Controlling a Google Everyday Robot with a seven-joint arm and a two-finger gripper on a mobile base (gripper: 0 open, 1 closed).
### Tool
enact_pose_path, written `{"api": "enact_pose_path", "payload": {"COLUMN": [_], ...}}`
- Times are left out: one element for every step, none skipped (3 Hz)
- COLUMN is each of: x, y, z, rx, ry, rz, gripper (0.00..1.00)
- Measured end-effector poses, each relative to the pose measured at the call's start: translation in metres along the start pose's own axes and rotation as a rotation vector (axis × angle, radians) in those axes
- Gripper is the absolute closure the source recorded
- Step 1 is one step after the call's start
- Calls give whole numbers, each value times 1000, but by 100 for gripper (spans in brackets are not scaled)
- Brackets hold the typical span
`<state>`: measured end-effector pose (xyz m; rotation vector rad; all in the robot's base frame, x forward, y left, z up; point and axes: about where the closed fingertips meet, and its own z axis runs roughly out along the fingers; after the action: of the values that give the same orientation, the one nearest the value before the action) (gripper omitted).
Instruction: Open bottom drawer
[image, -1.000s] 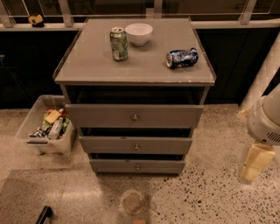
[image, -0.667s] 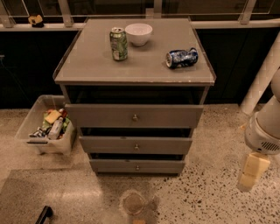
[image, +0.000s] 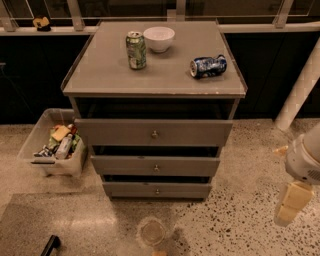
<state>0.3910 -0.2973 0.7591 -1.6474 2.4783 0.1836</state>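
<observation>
Far left, on the speckled floor (image: 240, 225): clear plastic bin (image: 31, 150) stuffed with snack packets, just beside the grey-brown wooden drawer cabinet (image: 100, 75). On the cabinet top, left to right: upright green drink can (image: 136, 50), white bowl (image: 159, 38) just behind it, blue can (image: 208, 65) lying on its side. Below, three stacked fronts. Slim grey-brown bottom drawer (image: 130, 190) lowest, just above the floor, small round metal knob (image: 157, 191) at centre. Looks shut: front pushed in, no inside showing, only a dark gap above. Far right: cream-coloured gripper (image: 291, 204) hanging low over the floor, well apart from the cabinet and the knob, touching nothing. Released or clenched: released. Progress, as judged: nothing done yet. Left to do: reach the knob, grasp it, pull the drawer out.
</observation>
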Motion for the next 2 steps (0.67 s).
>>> {"api": "enact_pose_path", "payload": {"x": [11,12], "y": [35,70], "z": [50,107], "rx": [-99,-182], "ry": [-179,-235], "rz": [-25,-88], "gripper": [0,0]}}
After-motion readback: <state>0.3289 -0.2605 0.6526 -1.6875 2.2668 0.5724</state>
